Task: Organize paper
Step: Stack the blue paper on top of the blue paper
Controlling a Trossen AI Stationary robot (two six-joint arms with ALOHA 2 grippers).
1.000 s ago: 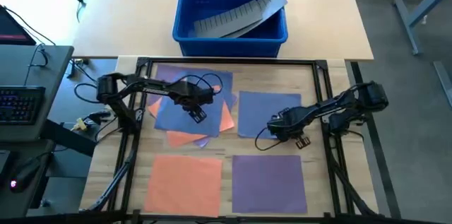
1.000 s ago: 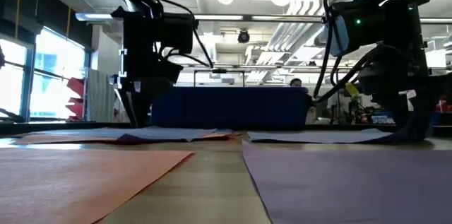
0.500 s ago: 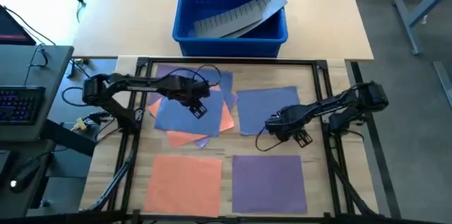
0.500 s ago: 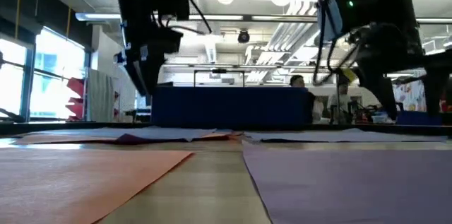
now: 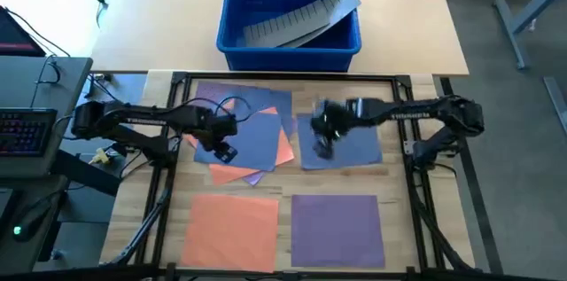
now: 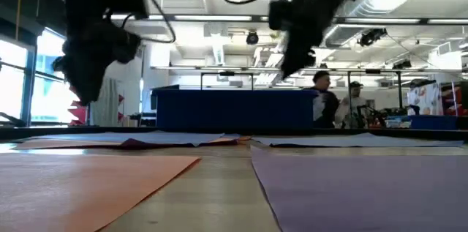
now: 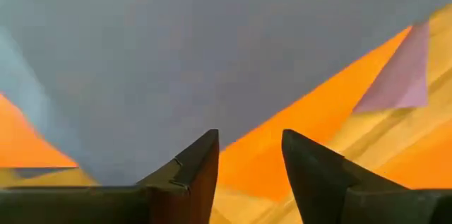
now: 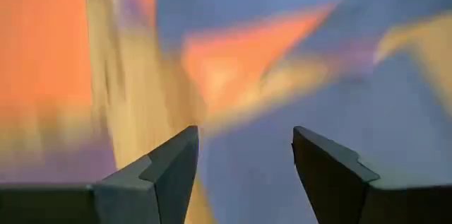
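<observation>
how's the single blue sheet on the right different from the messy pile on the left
The single blue sheet lies alone and flat on the table; the pile is several overlapping sheets in blue, orange and purple, fanned at different angles. The right pincer hangs above the blue sheet's left edge; the left pincer hangs above the pile's near-left edge. Both pincers are open and empty, and both paper groups lie inside the black frame.

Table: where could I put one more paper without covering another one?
Bare wood runs between the orange sheet and purple sheet, but it's narrow. The tan tabletop left of the blue bin is roomier. The messy pile under the left claw is crowded.
</observation>
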